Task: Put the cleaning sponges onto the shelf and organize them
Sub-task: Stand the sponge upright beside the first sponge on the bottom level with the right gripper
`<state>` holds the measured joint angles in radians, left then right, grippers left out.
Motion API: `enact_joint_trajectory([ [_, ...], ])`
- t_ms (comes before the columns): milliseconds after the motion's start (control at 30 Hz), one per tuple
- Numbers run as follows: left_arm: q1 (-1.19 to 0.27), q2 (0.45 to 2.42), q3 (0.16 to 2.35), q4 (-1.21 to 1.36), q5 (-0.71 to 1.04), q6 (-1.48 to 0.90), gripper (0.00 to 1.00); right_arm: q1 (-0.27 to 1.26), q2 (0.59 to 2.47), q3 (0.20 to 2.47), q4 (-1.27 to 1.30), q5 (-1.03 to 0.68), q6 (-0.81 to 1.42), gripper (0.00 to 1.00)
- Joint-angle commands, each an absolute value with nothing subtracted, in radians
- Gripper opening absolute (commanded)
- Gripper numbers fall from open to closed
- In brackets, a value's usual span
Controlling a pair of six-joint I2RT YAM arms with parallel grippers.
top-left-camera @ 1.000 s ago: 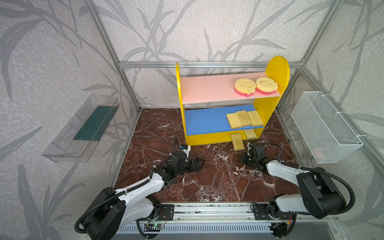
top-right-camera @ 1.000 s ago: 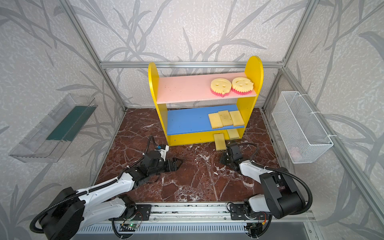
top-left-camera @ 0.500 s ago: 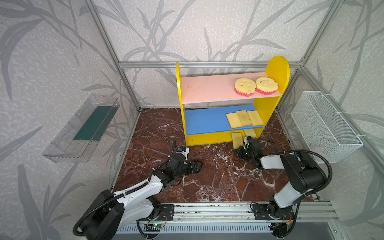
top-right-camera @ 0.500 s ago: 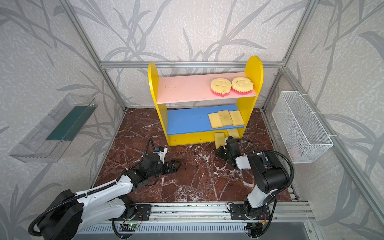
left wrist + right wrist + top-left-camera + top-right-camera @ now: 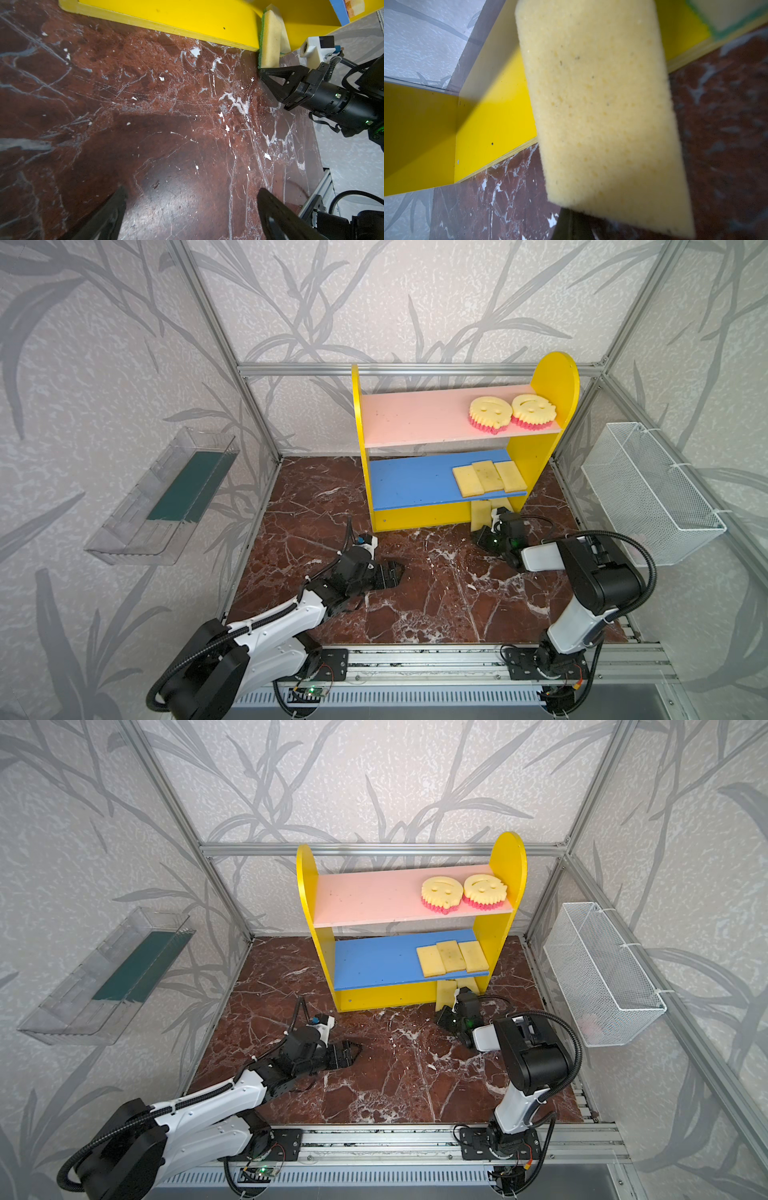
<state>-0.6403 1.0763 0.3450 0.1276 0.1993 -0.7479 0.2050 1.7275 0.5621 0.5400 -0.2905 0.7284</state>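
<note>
Right gripper [image 5: 264,71] was found closed tight on nothing, its tips to all appearance pushing against the lower end of a pale sponge [image 5: 602,114], at the foot of the shelf [image 5: 415,518], near 2 o'clock on the floor [image 5: 436,597] in both top views. The sponge was tilted up against the shelf's yellow front, below the blue board [image 5: 411,485]. The left gripper [image 5: 394,572] was spread wide with nothing in it, low over the floor near 8 o'clock.

The sponge was judged light, soft and easily squashed, with a rough foam face unlikely to slip; a green backing was seen along one edge in the left wrist view. With a pinch at one end, the free end was thought likely to flop and catch on a board's edge. A hold nearer the middle, across the narrow sides, would be steadier.

The floor was seen to be polished red marble, flat and hard. The shelf was set at 12 o'clock against the back wall. A basket [image 5: 652,489] was hung at 3 o'clock and a tray [image 5: 124,543] at 9 o'clock. On the pink board [image 5: 415,418], two smiley sponges [image 5: 490,412] were set at the 3 o'clock end. Three pale sponges [image 5: 488,477] were laid touching at the blue board's 3 o'clock end. A second sponge [image 5: 284,39] was propped just beside the pushed one.
</note>
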Motion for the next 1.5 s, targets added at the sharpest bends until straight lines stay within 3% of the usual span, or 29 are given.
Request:
enact_joint_trajectory([
  [0,-0.637,1.093,0.371,0.136,0.186,-0.734,0.99,0.197,1.681,0.555,0.422,-0.299,0.689,0.02],
  [67,-0.637,1.099,0.373,0.141,0.191,-0.735,0.99,0.196,1.654,0.543,0.405,-0.304,0.686,0.11],
  [167,-0.637,1.105,0.376,0.147,0.194,-0.735,0.99,0.195,1.613,0.528,0.366,-0.307,0.679,0.41],
  [267,-0.636,1.109,0.377,0.149,0.196,-0.735,0.99,0.193,1.569,0.513,0.331,-0.302,0.673,0.49],
  [333,-0.638,1.111,0.379,0.151,0.197,-0.735,0.99,0.188,1.550,0.508,0.309,-0.287,0.672,0.42],
  [433,-0.638,1.117,0.377,0.157,0.199,-0.736,0.99,0.180,1.549,0.508,0.290,-0.263,0.663,0.00],
  [1467,-0.630,1.110,0.358,0.153,0.178,-0.719,0.99,0.123,1.722,0.655,0.333,-0.225,0.713,0.00],
])
